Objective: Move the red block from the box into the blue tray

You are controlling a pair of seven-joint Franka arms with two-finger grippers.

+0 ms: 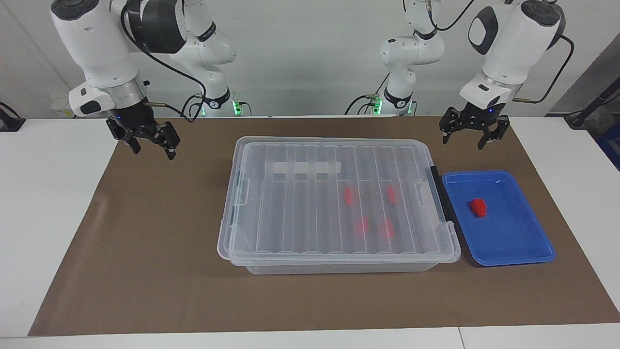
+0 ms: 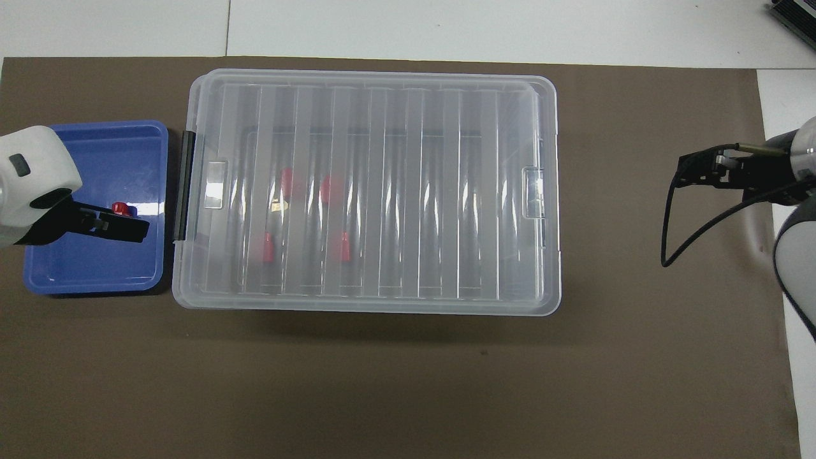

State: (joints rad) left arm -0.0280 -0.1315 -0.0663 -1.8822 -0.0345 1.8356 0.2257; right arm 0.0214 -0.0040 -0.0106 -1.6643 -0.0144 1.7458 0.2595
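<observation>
A red block [image 1: 478,207] lies in the blue tray [image 1: 508,245], apart from both grippers. In the overhead view the red block [image 2: 119,208] is partly covered by my left gripper [image 2: 131,228], which hangs over the blue tray [image 2: 95,271]. The facing view shows my left gripper [image 1: 463,143] raised high, open and holding nothing. The clear box [image 1: 339,160] has its ribbed lid on, with several more red blocks [image 1: 361,226] showing through it. Open and holding nothing as well, my right gripper [image 1: 152,151] is up over the brown mat beside the box [image 2: 370,293] at the right arm's end.
A brown mat [image 1: 145,266] covers the white table under the box and tray. The box has a black end handle [image 1: 440,194] next to the tray and a whitish tape strip [image 1: 302,167] on its lid.
</observation>
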